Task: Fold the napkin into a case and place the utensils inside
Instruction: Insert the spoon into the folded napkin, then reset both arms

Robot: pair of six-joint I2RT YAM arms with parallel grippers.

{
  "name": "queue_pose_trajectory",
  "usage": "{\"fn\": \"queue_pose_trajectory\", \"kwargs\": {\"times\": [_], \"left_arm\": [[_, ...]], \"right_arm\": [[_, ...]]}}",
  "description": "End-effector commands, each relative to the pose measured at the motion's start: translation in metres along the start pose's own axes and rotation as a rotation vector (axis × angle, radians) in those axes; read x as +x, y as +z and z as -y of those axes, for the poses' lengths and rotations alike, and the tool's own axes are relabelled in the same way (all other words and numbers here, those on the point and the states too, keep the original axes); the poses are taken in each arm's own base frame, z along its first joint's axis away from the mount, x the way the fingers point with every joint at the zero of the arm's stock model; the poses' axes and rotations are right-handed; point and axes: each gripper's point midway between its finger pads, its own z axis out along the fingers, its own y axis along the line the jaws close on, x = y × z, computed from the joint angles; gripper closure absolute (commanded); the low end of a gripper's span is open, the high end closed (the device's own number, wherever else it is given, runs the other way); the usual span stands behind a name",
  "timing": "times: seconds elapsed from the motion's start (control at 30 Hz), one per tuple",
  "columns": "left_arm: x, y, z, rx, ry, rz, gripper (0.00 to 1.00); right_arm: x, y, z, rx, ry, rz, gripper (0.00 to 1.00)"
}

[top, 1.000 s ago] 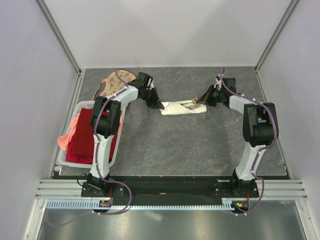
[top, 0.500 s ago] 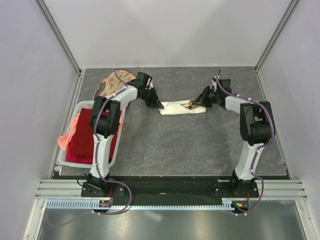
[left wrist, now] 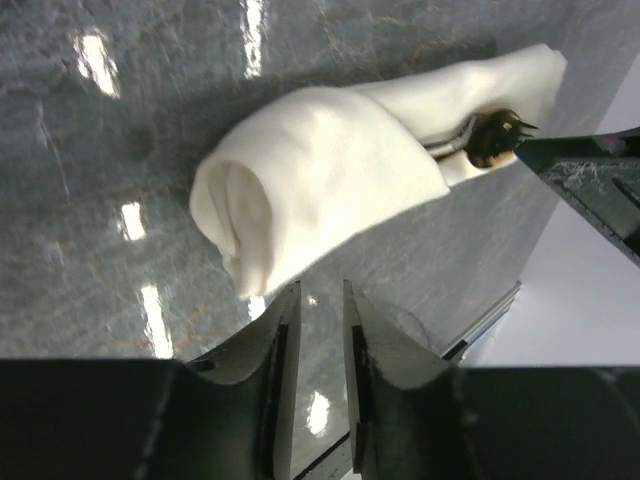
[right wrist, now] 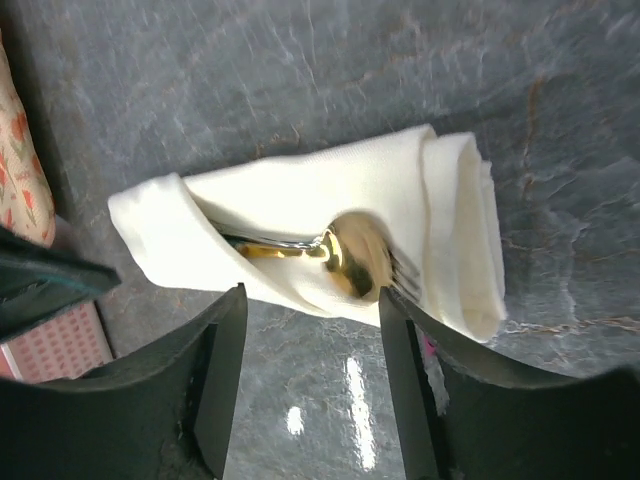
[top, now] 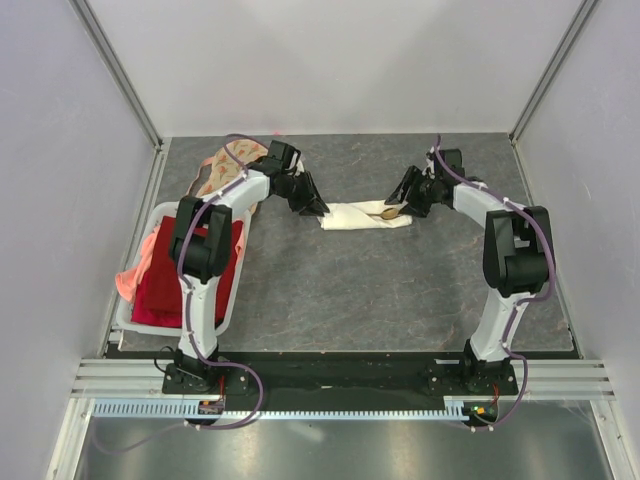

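Observation:
The cream-white napkin lies on the grey table, folded into a narrow case. The gold utensils sit inside it. A spoon bowl and fork tines poke out of the open end of the case. My left gripper is just off the case's rolled left end. Its jaws are slightly open, with only table between them. My right gripper is at the utensil end. It stands open, with fingertips beside the cloth and nothing gripped.
A white basket holding a red cloth stands at the left edge. A peach floral cloth lies behind the left arm and shows at the left of the right wrist view. Walls enclose the table on three sides.
Both grippers have gone from shut to open and let go, the left of the case and the right of the utensils. The right gripper has stayed close to the utensils. The case stays in place.

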Motion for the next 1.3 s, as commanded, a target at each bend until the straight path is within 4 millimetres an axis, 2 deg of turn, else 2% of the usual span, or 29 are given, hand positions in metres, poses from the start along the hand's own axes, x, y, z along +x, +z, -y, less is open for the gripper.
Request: {"fn": "queue_pose_trajectory", "kwargs": {"times": [0.0,0.07,0.2,0.27,0.33,0.37,0.4,0.43,0.47,0.5,0.53,0.6,0.67,0.7,0.73,0.77,0.8,0.83,0.87,0.9,0.93,0.97,1.0,1.07,1.1,1.13,1.17,1.2,1.27], "left_arm": [[0.001,-0.045,0.042,0.089,0.035,0.064,0.68],[0.005,-0.054,0.046,0.099,0.043,0.071,0.66],[0.018,-0.077,0.058,0.128,0.072,0.082,0.65],[0.032,-0.094,0.067,0.156,0.099,0.083,0.65],[0.05,-0.099,0.067,0.165,0.115,0.06,0.65],[0.057,-0.113,0.077,0.192,0.146,0.073,0.64],[0.071,-0.111,0.076,0.19,0.167,0.053,0.64],[0.079,-0.117,0.081,0.206,0.192,0.053,0.64],[0.088,-0.13,0.091,0.23,0.228,0.066,0.62],[0.103,-0.13,0.094,0.237,0.254,0.045,0.62],[0.112,-0.134,0.098,0.249,0.272,0.041,0.61],[0.128,-0.149,0.111,0.286,0.318,0.049,0.61],[0.151,-0.155,0.125,0.323,0.39,0.034,0.6],[0.172,-0.165,0.142,0.369,0.482,0.035,0.57],[0.181,-0.172,0.149,0.385,0.528,0.052,0.49],[0.203,-0.174,0.157,0.413,0.59,0.034,0.46],[0.211,-0.194,0.171,0.476,0.64,0.086,0.44],[0.217,-0.201,0.175,0.514,0.654,0.102,0.43],[0.23,-0.196,0.166,0.522,0.617,0.075,0.41],[0.231,-0.221,0.181,0.627,0.643,0.152,0.34],[0.234,-0.226,0.179,0.654,0.632,0.17,0.28],[0.24,-0.221,0.167,0.655,0.604,0.164,0.24],[0.237,-0.238,0.171,0.694,0.614,0.237,0.16],[0.238,-0.241,0.163,0.707,0.599,0.281,0.09],[0.237,-0.254,0.163,0.724,0.593,0.333,0.03],[0.235,-0.262,0.168,0.759,0.581,0.37,0.01],[0.235,-0.259,0.162,0.759,0.561,0.377,0.0],[0.234,-0.267,0.162,0.781,0.546,0.414,0.0],[0.233,-0.277,0.163,0.844,0.481,0.451,0.0]], "right_arm": [[-0.032,-0.033,-0.018,0.064,-0.067,0.08,0.35],[-0.037,-0.038,-0.018,0.09,-0.098,0.077,0.28],[-0.042,-0.06,-0.02,0.152,-0.148,0.084,0.26],[-0.044,-0.078,-0.023,0.185,-0.176,0.111,0.25],[-0.037,-0.097,-0.025,0.204,-0.205,0.12,0.25],[-0.034,-0.103,-0.028,0.205,-0.219,0.128,0.25],[-0.028,-0.108,-0.031,0.21,-0.244,0.128,0.24],[-0.02,-0.118,-0.04,0.198,-0.279,0.135,0.24],[-0.015,-0.124,-0.041,0.206,-0.297,0.141,0.24],[-0.006,-0.127,-0.039,0.211,-0.3,0.132,0.24],[-0.002,-0.14,-0.047,0.191,-0.308,0.157,0.23],[0.015,-0.146,-0.049,0.156,-0.292,0.139,0.23],[0.025,-0.165,-0.066,0.084,-0.289,0.184,0.2],[0.035,-0.178,-0.078,0.019,-0.296,0.219,0.15],[0.041,-0.186,-0.085,-0.02,-0.299,0.238,0.12],[0.046,-0.194,-0.099,-0.106,-0.308,0.258,0.08],[0.06,-0.207,-0.098,-0.144,-0.301,0.281,0.02],[0.068,-0.213,-0.102,-0.183,-0.269,0.284,0.02],[0.081,-0.225,-0.101,-0.224,-0.265,0.303,0.02],[0.088,-0.229,-0.099,-0.24,-0.245,0.309,0.02],[0.095,-0.233,-0.098,-0.253,-0.201,0.311,0.02],[0.108,-0.238,-0.09,-0.265,-0.171,0.321,0.02],[0.112,-0.241,-0.087,-0.274,-0.148,0.332,0.02],[0.125,-0.246,-0.082,-0.305,-0.094,0.349,0.02],[0.127,-0.25,-0.083,-0.328,-0.087,0.357,0.02],[0.128,-0.257,-0.091,-0.378,-0.076,0.374,0.02],[0.133,-0.263,-0.092,-0.422,-0.077,0.397,0.02],[0.133,-0.268,-0.096,-0.45,-0.064,0.414,0.02],[0.133,-0.29,-0.117,-0.569,-0.059,0.447,0.02]]}}
